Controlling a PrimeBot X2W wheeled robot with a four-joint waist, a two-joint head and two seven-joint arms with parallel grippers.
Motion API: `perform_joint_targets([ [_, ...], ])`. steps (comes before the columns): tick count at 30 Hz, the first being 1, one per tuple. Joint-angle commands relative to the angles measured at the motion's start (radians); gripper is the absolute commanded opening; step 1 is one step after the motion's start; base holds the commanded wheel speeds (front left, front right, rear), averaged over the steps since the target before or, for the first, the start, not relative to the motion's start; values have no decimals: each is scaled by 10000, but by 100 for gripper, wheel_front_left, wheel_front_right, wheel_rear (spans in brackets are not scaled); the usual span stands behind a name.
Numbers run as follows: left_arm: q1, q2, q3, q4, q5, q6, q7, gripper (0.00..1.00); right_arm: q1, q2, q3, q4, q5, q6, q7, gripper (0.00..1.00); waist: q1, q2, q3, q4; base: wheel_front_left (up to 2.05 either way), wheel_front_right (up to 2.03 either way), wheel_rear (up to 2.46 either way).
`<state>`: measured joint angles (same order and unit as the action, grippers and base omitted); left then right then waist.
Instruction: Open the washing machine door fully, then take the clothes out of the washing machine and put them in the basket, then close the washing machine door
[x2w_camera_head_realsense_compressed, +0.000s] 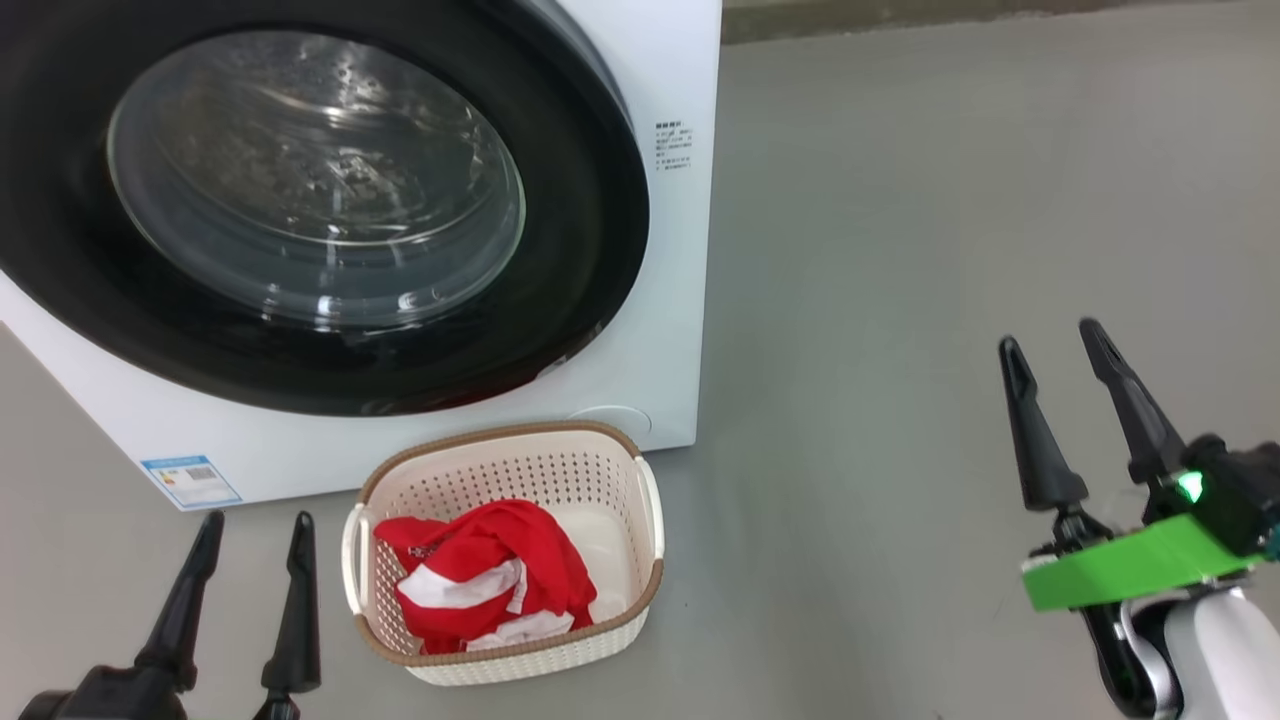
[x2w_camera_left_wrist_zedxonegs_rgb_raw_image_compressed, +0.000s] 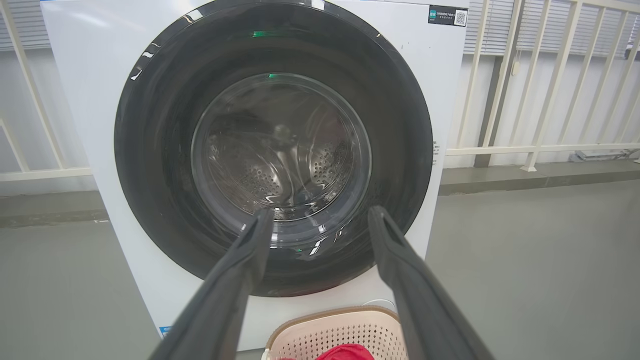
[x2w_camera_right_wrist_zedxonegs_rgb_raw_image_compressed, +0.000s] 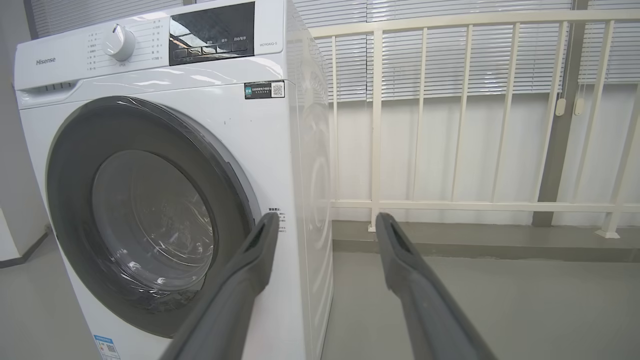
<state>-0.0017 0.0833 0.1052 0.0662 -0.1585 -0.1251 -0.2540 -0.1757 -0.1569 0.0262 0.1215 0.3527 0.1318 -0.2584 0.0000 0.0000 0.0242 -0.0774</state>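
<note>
1. Washer (x2w_camera_head_realsense_compressed: 670, 250): white front-loader standing on a grey floor (x2w_camera_head_realsense_compressed: 900, 300). A blue label (x2w_camera_head_realsense_compressed: 190, 480) sits on its lower front. In the right wrist view a knob (x2w_camera_right_wrist_zedxonegs_rgb_raw_image_compressed: 118, 42) shows on the top panel and a white railing (x2w_camera_right_wrist_zedxonegs_rgb_raw_image_compressed: 375, 125) runs behind the machine.

2. Door (x2w_camera_head_realsense_compressed: 315, 180): shut, with the black rim lying flat against the washer front. The steel drum shows through the glass bowl in the left wrist view.

3. Basket (x2w_camera_head_realsense_compressed: 500, 432): upright on the floor, just in front of the washer's lower front, below the door's lower right edge. Contact with the washer cannot be determined.

4. Clothes (x2w_camera_head_realsense_compressed: 480, 580): red fabric with white patches, bunched inside the basket toward its left and near side. A bare part of the basket bottom shows at the right.

5. Left gripper (x2w_camera_head_realsense_compressed: 257, 520): jaws wide apart with nothing between them. It is located just left of the basket, clear of it, and points at the door.

6. Right gripper (x2w_camera_head_realsense_compressed: 1049, 335): jaws wide apart with nothing between them. It hangs above the floor, well apart from the basket and to the right of the washer, and carries a green bracket (x2w_camera_head_realsense_compressed: 1130, 570) at the wrist.
</note>
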Motion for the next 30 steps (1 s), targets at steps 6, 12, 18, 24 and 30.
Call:
perform_joint_targets([
  [6, 132, 224, 488, -388, 120, -55, -78, 100, 505, -63, 192, 59, 155, -11, -34, 100, 0, 0, -399, 17, 0, 0, 0],
  [12, 348, 160, 575, -508, 180, -55, -78, 100, 978, -75, -21, 369, 285, -11, -34, 100, 0, 0, -637, 102, 0, 0, 0],
  [18, 507, 170, 582, -479, 186, -55, -78, 100, 1173, -103, -29, 495, 318, -11, -34, 100, 0, 0, -736, 137, 0, 0, 0],
  [24, 558, 160, 526, -374, 112, -55, -78, 100, 1208, -59, 15, 532, 273, -11, -34, 100, 0, 0, -793, 134, 0, 0, 0],
  [30, 602, 285, 338, -67, -221, -55, -78, 100, 1219, -65, 138, 625, 287, -11, -34, 100, 0, 0, -878, 102, 0, 0, 0],
])
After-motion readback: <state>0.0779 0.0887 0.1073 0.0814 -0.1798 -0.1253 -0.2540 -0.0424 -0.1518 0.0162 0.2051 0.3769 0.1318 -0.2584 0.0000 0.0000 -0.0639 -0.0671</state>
